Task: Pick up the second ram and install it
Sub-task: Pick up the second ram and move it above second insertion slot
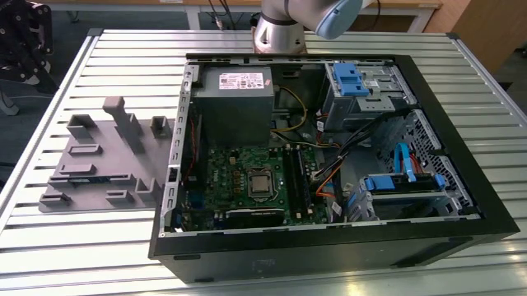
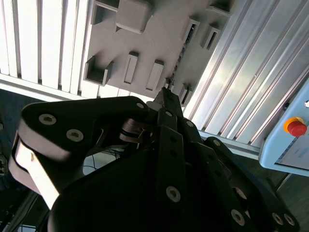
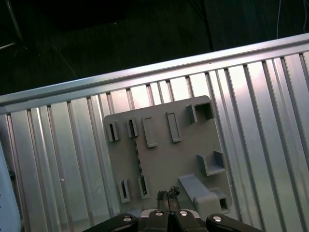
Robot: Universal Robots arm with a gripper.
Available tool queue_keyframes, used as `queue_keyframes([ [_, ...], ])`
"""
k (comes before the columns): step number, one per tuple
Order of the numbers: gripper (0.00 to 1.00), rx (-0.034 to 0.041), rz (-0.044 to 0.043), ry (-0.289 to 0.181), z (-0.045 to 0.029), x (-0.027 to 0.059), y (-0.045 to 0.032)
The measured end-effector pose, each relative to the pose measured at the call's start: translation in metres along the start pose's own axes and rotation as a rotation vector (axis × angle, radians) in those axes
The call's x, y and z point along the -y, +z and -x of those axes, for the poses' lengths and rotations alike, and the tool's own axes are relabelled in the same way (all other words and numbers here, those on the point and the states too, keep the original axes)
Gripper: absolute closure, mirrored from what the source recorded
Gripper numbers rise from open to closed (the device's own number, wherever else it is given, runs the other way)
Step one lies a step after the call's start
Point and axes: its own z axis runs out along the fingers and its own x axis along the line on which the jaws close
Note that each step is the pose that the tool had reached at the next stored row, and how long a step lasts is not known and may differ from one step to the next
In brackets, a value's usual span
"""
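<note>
I was working in what looked like a robotics lab or test workshop. The arm's base (image 1: 278, 34) stood at a ribbed aluminium table (image 1: 82, 246) that carried an opened desktop computer case (image 1: 329, 243) and a grey moulded parts fixture (image 1: 99, 166). A pale control pendant (image 2: 285, 150) with a red stop button (image 2: 295, 127) lay just beyond the table's edge, and wooden furniture (image 1: 482, 24) stood behind.

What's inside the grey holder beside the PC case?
The second ram stands on edge in the grey holder's long slot; its lower edge is hidden in the slot. The other pockets look empty, though some floors are shadowed. The gripper hangs above the holder, shut.
</note>
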Motion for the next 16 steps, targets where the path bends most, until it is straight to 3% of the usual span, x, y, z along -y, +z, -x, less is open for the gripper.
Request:
queue_keyframes([
  [7, 0.89, 0.0000, -0.0001, 0.000, 0.0000, 0.0000, 0.0000],
  [13, 0.59, 0.0000, 0.0000, -0.001, 0.0000, 0.0000, 0.0000],
  [15, 0.59, 0.0000, 0.0000, -0.001, 0.0000, 0.0000, 0.0000],
  [16, 0.53, 0.0000, 0.0000, -0.001, 0.0000, 0.0000, 0.0000],
])
